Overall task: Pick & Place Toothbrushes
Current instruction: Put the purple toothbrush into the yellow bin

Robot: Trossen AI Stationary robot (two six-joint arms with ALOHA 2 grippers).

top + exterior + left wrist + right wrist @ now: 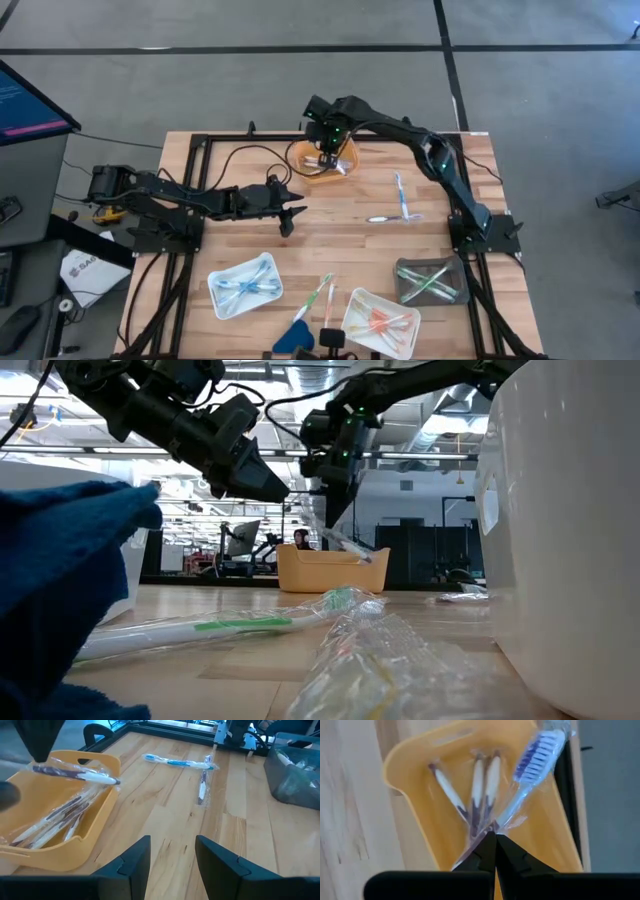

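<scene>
Yellow tray (312, 170) beneath the right gripper (495, 836), pinched shut on a wrapped purple toothbrush (532, 767): release must follow; left gripper (172, 851) waits parted, empty.

The bench (350, 240) was pale, matt planked wood; the yellow tray (30, 855) smooth plastic; toothbrushes (75, 774) wore glossy clear wrap.

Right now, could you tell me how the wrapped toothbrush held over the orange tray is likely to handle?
The toothbrush probably stays stiff, jutting straight from the right end effector. Its crinkly clear wrapper looks slippery, so it might slide. It seems light; dropped, it would likely land in the orange tray.
</scene>
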